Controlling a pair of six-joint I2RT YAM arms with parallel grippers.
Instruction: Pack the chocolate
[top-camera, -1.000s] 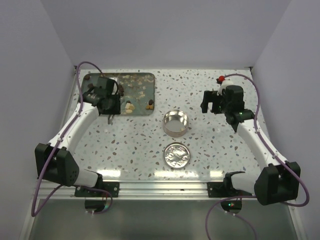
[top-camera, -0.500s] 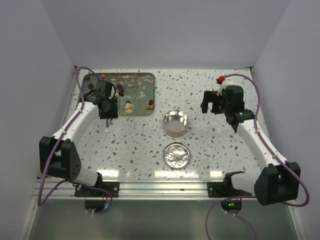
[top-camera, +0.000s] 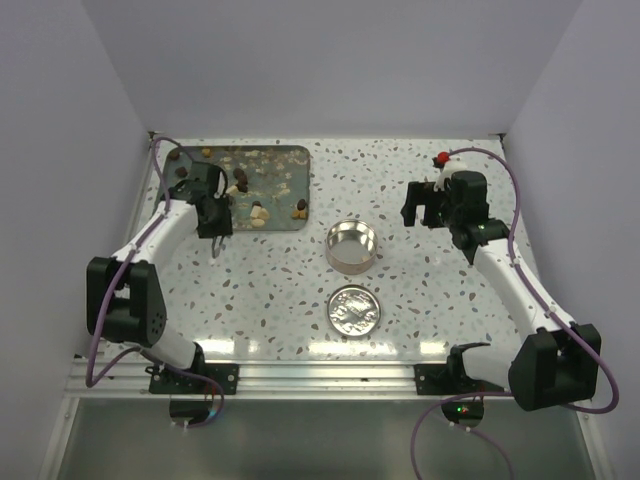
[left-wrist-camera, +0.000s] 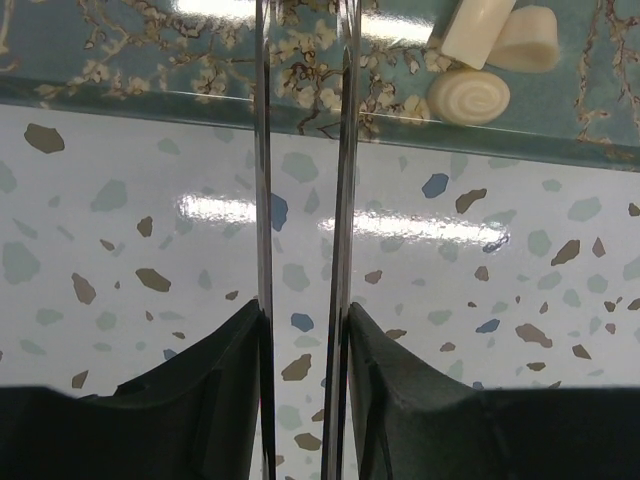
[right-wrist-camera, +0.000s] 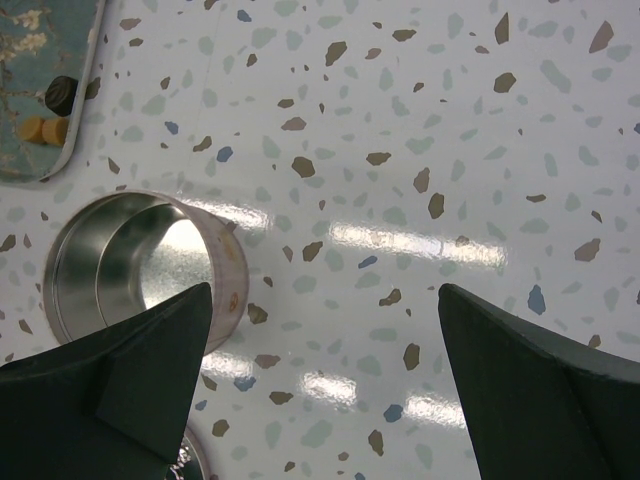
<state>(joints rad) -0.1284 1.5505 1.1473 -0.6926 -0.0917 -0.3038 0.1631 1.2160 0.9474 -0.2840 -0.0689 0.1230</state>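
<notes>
Small chocolate lumps lie on the blue flowered tray (top-camera: 275, 160): pale cream ones (top-camera: 259, 213) near its front edge, dark ones (top-camera: 240, 183) further back. My left gripper (top-camera: 217, 225) is shut on thin metal tongs (left-wrist-camera: 262, 200). The tong blades stand slightly apart with nothing between them, and their tips reach over the tray's front edge (left-wrist-camera: 150, 90), left of three pale lumps (left-wrist-camera: 468, 96). My right gripper (top-camera: 420, 205) is open and empty above the table, right of the open round tin (top-camera: 351, 246). The tin is also in the right wrist view (right-wrist-camera: 130, 260).
The tin's lid (top-camera: 354, 309) lies flat in front of the tin. A dark lump (right-wrist-camera: 60, 93) and tan lumps (right-wrist-camera: 42, 129) sit at the tray's right corner. White walls close the table on three sides.
My left arm's elbow has swung right and its gripper has shifted slightly left along the tray's front edge, still holding the tongs. The right arm has not moved.
</notes>
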